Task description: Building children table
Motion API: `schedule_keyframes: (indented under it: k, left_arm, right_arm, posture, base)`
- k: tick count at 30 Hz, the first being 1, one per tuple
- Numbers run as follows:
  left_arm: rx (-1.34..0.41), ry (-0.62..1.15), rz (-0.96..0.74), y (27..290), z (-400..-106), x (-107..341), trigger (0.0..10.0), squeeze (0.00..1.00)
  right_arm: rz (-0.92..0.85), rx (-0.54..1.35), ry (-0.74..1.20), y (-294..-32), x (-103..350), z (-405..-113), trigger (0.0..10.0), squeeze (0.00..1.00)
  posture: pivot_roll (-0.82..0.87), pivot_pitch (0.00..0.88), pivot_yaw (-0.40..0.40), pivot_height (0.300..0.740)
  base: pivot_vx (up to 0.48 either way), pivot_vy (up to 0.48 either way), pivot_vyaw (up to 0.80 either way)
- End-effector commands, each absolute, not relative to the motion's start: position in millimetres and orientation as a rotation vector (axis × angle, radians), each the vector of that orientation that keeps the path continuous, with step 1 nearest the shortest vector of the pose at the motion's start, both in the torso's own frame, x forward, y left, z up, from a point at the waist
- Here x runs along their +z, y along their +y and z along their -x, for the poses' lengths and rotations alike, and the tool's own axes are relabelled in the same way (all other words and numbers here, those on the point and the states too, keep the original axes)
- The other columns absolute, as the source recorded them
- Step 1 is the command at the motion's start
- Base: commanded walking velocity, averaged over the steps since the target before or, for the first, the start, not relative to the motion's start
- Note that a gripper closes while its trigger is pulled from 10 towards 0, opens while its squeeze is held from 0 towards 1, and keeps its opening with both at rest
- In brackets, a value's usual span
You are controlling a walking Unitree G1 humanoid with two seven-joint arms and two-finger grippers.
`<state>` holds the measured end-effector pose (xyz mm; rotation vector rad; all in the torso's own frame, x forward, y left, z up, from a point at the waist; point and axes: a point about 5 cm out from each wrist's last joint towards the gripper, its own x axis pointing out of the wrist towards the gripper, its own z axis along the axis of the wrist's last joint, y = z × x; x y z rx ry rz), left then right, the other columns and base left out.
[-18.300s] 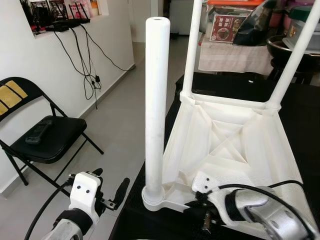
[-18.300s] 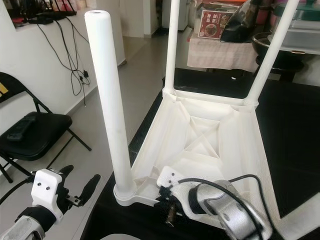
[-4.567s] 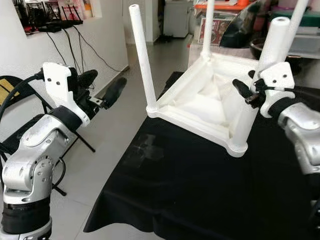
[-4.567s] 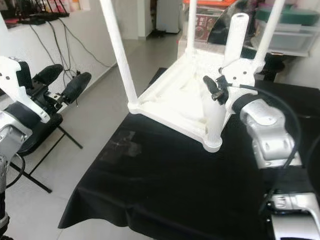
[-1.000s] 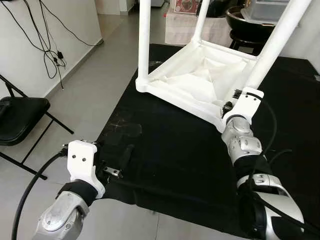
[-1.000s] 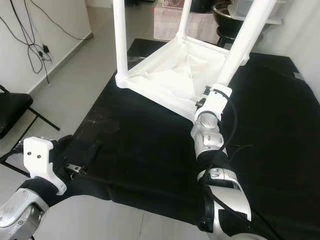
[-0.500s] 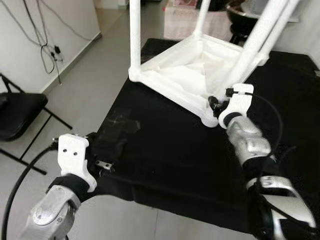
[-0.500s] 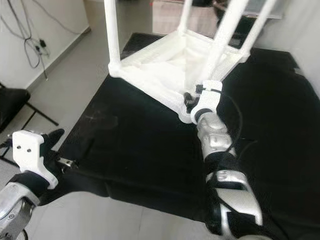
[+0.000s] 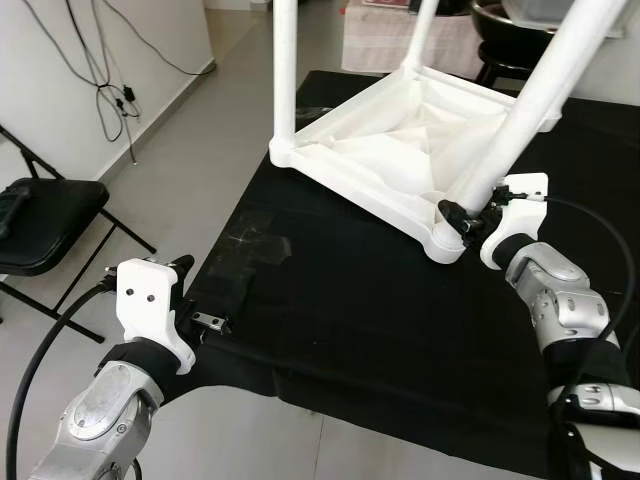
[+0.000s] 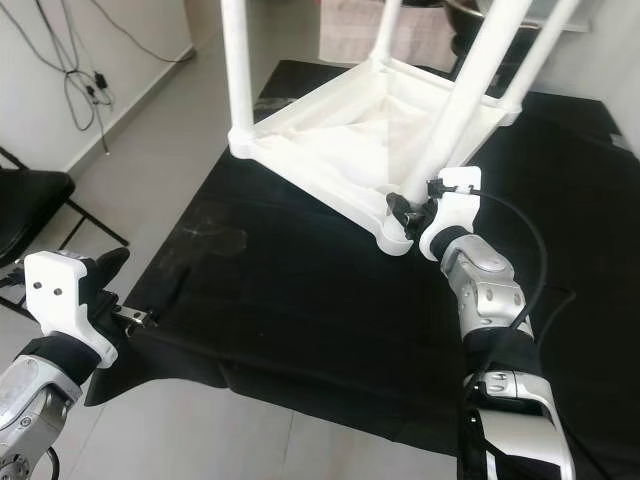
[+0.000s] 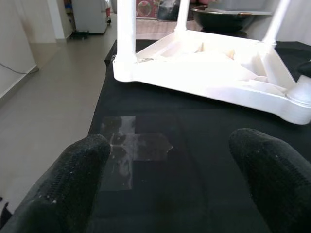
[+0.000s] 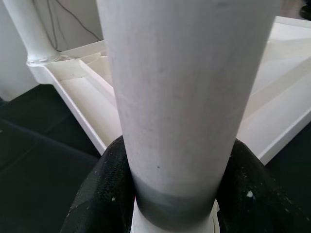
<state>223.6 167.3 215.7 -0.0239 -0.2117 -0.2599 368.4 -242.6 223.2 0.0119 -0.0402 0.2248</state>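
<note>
A white children's table [image 9: 400, 160] lies upside down on a black cloth [image 9: 350, 330], its legs pointing up. My right gripper [image 9: 468, 213] is shut around the base of the near-right leg [image 9: 530, 100], just above its corner socket. In the right wrist view that leg [image 12: 187, 97] fills the space between both black fingers [image 12: 104, 194]. My left gripper [image 9: 205, 295] hovers low over the cloth's front-left corner, open and holding nothing. Its wrist view shows wide-apart fingertips [image 11: 80, 167] facing the near-left leg [image 11: 125, 34].
A patch of clear tape [image 9: 258, 245] is stuck on the cloth near the left gripper. A black folding chair [image 9: 45, 215] stands on the tiled floor to the left, with cables [image 9: 110, 80] hanging down the wall. The cloth's front edge [image 9: 300, 375] drops off close to me.
The view has swung a little. My right gripper stays clamped at the leg's base; seconds ago it held higher up. The left arm, raised earlier, stays low by the cloth's corner.
</note>
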Motion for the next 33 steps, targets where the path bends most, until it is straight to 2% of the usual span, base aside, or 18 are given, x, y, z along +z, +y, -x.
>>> schedule_keyframes:
  k: [1,2,3,4,7,8,9,12,25,26,28,29,33]
  left_arm:
    - [-0.258,-0.183,0.015,169,-223,211,10.0,0.0]
    - [-0.257,-0.183,0.012,171,-224,212,10.0,0.0]
    - [-0.257,-0.183,0.012,171,-224,212,10.0,0.0]
    - [-0.257,-0.184,0.01,172,-224,212,10.0,0.0]
    - [-0.258,-0.185,0.009,173,-225,212,10.0,0.0]
    - [-0.26,-0.187,0.01,172,-225,213,10.0,0.0]
    - [-0.26,-0.187,0.01,172,-225,213,10.0,0.0]
    - [-0.266,-0.19,0.01,171,-226,213,10.0,0.0]
    - [-0.267,-0.193,0.004,171,-226,215,10.0,0.0]
    - [-0.269,-0.193,0.003,171,-226,216,10.0,0.0]
    - [-0.271,-0.193,0.002,171,-226,216,10.0,0.0]
    - [-0.276,-0.194,-0.002,171,-227,217,10.0,0.0]
    - [-0.283,-0.194,-0.008,171,-228,217,10.0,0.0]
  right_arm:
    - [-0.012,0.261,-0.092,-240,235,-366,0.0,0.0]
    - [0.022,0.368,-0.079,-242,233,-354,0.0,0.0]
    - [0.022,0.368,-0.079,-242,233,-354,0.0,0.0]
    - [0.054,0.497,-0.05,-242,230,-340,0.0,0.0]
    - [0.074,0.589,-0.024,-241,228,-330,0.0,0.0]
    - [0.078,0.69,-0.001,-238,227,-319,0.0,0.0]
    - [0.078,0.69,-0.001,-238,227,-319,0.0,0.0]
    - [0.068,0.871,0.034,-228,228,-300,0.0,0.0]
    - [0.09,1.124,0.147,-218,225,-274,0.0,0.0]
    - [0.123,1.127,0.178,-221,222,-273,0.6,0.0]
    - [0.147,1.125,0.199,-224,220,-272,0.6,0.0]
    - [0.213,1.106,0.221,-228,216,-272,10.0,0.0]
    - [0.282,1.085,0.244,-233,214,-272,10.0,0.0]
  posture:
    - [0.01,0.184,-0.013,0.74]
    - [0.01,0.181,-0.01,0.74]
    - [0.01,0.181,-0.01,0.74]
    - [0.0,0.179,-0.008,0.74]
    - [0.0,0.179,-0.008,0.74]
    - [0.0,0.177,-0.006,0.74]
    - [0.0,0.177,-0.006,0.74]
    - [0.0,0.175,-0.004,0.74]
    - [0.01,0.172,-0.004,0.74]
    - [0.01,0.169,-0.004,0.74]
    - [0.01,0.169,-0.003,0.74]
    - [0.01,0.168,-0.003,0.74]
    - [0.01,0.168,-0.003,0.74]
  base:
    - [0.0,0.0,0.0]
    - [0.0,0.0,0.0]
    - [0.0,0.0,0.0]
    - [0.0,0.0,0.0]
    - [0.0,0.0,0.0]
    - [0.0,0.0,0.0]
    - [0.0,0.0,0.0]
    - [0.0,0.0,0.0]
    - [0.0,0.0,0.0]
    - [0.0,0.0,0.0]
    - [0.0,0.0,0.0]
    - [0.0,0.0,0.0]
    - [0.0,0.0,0.0]
